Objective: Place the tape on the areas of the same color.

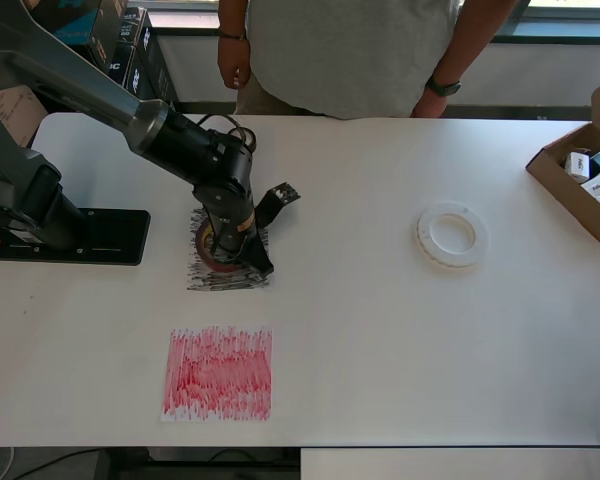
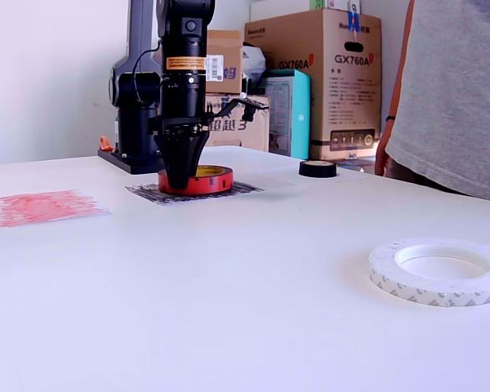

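Observation:
A red-brown tape roll (image 1: 208, 248) (image 2: 212, 180) lies flat on the black-grey scribbled area (image 1: 205, 278) (image 2: 237, 189). My gripper (image 1: 252, 260) (image 2: 178, 184) points straight down at it. The fingers meet in a narrow tip on the roll's wall, on the side towards the red-pink area (image 1: 218, 373) (image 2: 45, 206), which has nothing on it. A wide white tape ring (image 1: 450, 260) (image 2: 425, 292) rests on bare tabletop far to the overhead view's right. Beyond the black area in the exterior view sits a small black tape roll (image 2: 318, 168). I cannot make it out from overhead.
An open cardboard box (image 1: 570, 190) of small items stands at the overhead view's right edge. A person (image 1: 350, 50) (image 2: 457, 98) stands at the far table edge. The arm's base plate (image 1: 70, 235) is at the left. Stacked cartons (image 2: 343, 82) stand behind the table.

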Controlling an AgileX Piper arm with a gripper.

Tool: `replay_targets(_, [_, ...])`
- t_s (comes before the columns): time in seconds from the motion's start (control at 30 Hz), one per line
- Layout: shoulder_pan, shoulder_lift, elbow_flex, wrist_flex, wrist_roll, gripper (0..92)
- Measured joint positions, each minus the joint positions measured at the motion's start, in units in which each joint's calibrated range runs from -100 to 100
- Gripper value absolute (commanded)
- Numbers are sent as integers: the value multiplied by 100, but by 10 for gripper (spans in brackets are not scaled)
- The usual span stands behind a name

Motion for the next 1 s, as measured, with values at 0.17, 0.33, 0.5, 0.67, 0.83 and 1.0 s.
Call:
replay_targets(0.17, [-48, -193, 0, 0, 21, 0])
replay_targets(0.33, [-237, -684, 0, 16, 193, 0])
replay_targets(0.5, [-602, -1266, 176, 34, 430, 0])
replay_targets(0.67, [-1242, -1555, 176, 46, 451, 0])
replay_targets(0.83, [-1939, -1557, -155, 15, 411, 0])
replay_targets(1.0, [-2556, -1333, -571, 15, 380, 0])
